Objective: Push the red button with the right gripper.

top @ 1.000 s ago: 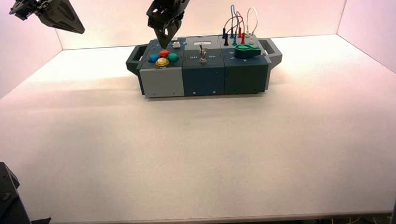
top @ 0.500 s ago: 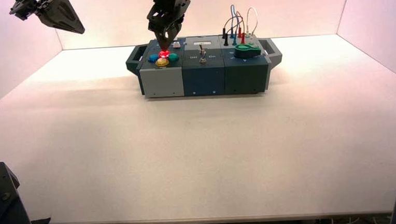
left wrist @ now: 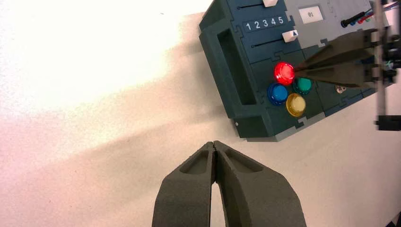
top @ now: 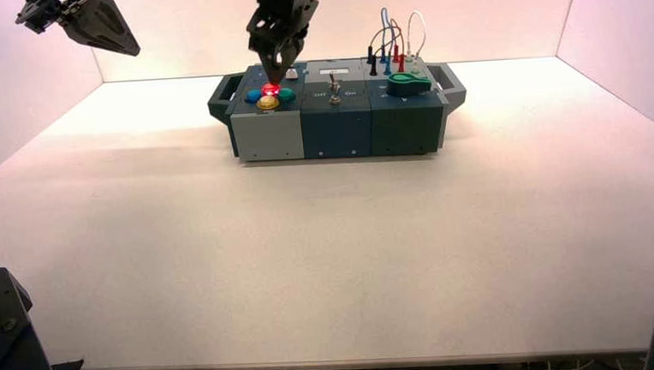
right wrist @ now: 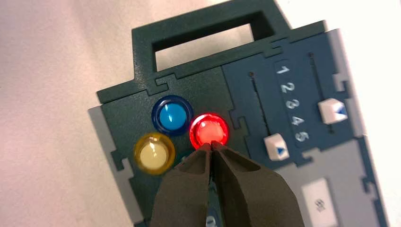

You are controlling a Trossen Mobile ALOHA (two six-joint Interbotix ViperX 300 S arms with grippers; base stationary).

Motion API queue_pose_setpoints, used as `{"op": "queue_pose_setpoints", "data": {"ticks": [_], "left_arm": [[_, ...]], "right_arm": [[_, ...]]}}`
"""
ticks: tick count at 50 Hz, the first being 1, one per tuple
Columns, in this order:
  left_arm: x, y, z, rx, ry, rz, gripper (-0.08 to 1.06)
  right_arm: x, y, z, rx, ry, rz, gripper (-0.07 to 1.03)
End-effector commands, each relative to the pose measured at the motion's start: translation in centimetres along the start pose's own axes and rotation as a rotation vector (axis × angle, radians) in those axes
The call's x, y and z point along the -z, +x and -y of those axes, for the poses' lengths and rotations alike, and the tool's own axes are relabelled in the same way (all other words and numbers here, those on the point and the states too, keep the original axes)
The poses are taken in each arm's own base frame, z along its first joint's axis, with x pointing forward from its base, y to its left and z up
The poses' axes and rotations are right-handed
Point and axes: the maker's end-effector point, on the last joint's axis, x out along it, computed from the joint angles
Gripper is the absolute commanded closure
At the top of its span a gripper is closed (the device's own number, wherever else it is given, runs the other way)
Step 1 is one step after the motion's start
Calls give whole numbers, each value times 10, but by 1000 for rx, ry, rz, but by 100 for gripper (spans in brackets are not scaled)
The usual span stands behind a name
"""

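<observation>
The red button point(top: 270, 89) glows bright red in the four-button cluster at the left end of the box point(top: 337, 128). It also shows lit in the left wrist view point(left wrist: 284, 73) and the right wrist view point(right wrist: 208, 130). My right gripper point(top: 277, 75) points down over it with its fingers shut. In the right wrist view its tip point(right wrist: 211, 144) rests at the button's edge. My left gripper point(top: 117, 39) hangs shut and empty high at the far left, away from the box; its shut tip point(left wrist: 214, 143) is over bare table.
Blue point(right wrist: 171, 115), yellow point(right wrist: 154, 152) and teal point(left wrist: 302, 85) buttons crowd the red one. Two white sliders point(right wrist: 276, 145) point(right wrist: 333, 111) flank a scale numbered 1 to 5. A toggle switch point(top: 333, 92), a green knob point(top: 408, 83) and plugged wires point(top: 392, 44) lie further right.
The red button was dark one second ago and lit half a second ago as my right gripper came down on it. It stays lit; the gripper has shifted slightly right.
</observation>
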Motion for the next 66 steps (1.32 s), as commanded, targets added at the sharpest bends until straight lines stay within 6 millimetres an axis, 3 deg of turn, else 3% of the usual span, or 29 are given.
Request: {"op": "queue_pose_setpoints", "data": {"ticks": [1, 10, 16, 66], "left_arm": [[-11, -9, 4, -12, 28, 32, 101], [-10, -8, 3, -9, 25, 29, 101], [-10, -6, 2, -8, 23, 27, 101], [-9, -2, -1, -3, 16, 18, 101]], "right_arm": [[-24, -56, 9, 57, -9, 92, 98], [-22, -78, 6, 68, -9, 111, 98], [-19, -82, 3, 66, -10, 108, 98], [-10, -88, -3, 62, -1, 102, 98]]}}
